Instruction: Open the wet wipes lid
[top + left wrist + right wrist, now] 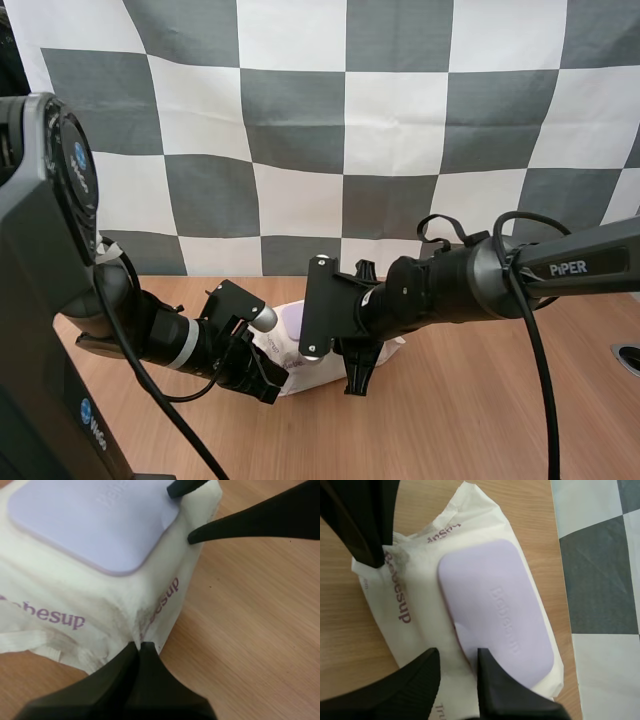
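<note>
Wooden table (500, 400) carries the pack of wet wipes (296, 372) about midway along it, toward the far edge, lying flat with its lilac lid (495, 610) on top and closed. The left claw (139, 647) has its 2 fingers together, tips pressed against the pack's end, while the right claw (457, 662) stands narrowly parted, 1 tip on the lid's rim and the other on the wrapper beside it. The step looks like catching the lid's lip; next, that tip must hook under the rim and swing it up while the left claw pins the pack.
</note>
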